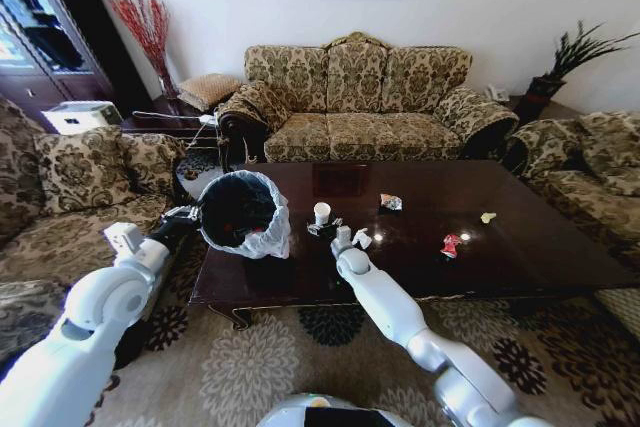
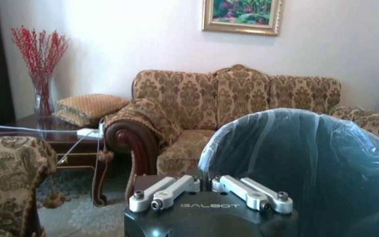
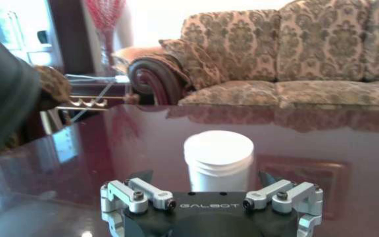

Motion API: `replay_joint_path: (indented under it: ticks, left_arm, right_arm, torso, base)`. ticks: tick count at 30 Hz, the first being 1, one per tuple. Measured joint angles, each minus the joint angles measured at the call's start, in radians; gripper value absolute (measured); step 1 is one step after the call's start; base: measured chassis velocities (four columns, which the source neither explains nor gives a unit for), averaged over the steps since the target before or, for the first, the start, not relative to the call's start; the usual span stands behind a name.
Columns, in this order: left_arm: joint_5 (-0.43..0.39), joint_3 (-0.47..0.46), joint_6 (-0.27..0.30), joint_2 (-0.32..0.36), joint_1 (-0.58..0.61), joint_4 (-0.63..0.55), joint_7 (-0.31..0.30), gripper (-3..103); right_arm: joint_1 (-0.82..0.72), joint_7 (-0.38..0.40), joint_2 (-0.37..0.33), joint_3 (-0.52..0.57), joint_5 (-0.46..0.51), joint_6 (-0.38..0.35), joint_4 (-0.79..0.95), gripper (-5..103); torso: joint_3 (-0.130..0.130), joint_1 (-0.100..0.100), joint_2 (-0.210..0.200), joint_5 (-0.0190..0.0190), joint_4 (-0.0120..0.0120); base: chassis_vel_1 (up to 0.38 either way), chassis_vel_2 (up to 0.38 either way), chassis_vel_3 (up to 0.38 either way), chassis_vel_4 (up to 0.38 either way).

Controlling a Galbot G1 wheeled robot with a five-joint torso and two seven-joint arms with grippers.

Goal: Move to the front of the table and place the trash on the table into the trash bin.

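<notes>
My left gripper [image 1: 190, 215] pinches the rim of the trash bin [image 1: 243, 213], holding it tilted at the table's left end with its mouth up toward me. I should keep it steady and low there.

Next along, my right gripper [image 3: 206, 181] sits low over the table [image 1: 420, 257] with its fingers spread, the white paper cup [image 3: 218, 159] standing upright between them but not yet gripped. I judge I should ease forward so the pads meet the cup's middle, then close gently to avoid crushing or tipping it.

Further right, 3 scraps lie well apart: a silvery wrapper [image 1: 391, 202], a red wrapper [image 1: 451, 245], a yellow scrap [image 1: 487, 217].
</notes>
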Motion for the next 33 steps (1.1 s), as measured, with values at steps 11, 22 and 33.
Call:
replay_joint_path:
  ticks: [11, 22, 33]
  left_arm:
    - [-0.001, 0.001, -0.002, 0.006, -0.001, -0.008, 0.001, 3]
    - [-0.003, 0.008, -0.002, 0.011, -0.006, -0.008, 0.009, 3]
    - [-0.005, 0.008, -0.004, 0.017, -0.009, -0.009, 0.012, 3]
  right_arm:
    - [0.052, -0.019, 0.028, 0.017, 0.0, 0.018, -0.107, 100]
    - [0.083, -0.072, 0.056, 0.023, -0.014, 0.054, -0.181, 103]
    - [0.08, -0.071, 0.055, 0.023, -0.033, 0.062, -0.181, 64]
  torso:
    - [0.0, 0.0, 0.0, 0.0, 0.0005]
    - [0.0, 0.0, 0.0, 0.0001, 0.0003]
    - [0.0, 0.0, 0.0, 0.0001, 0.0002]
  base:
    - [0.0, 0.0, 0.0, 0.0]
    - [0.0, 0.0, 0.0, 0.0]
    - [0.0, 0.0, 0.0, 0.0]
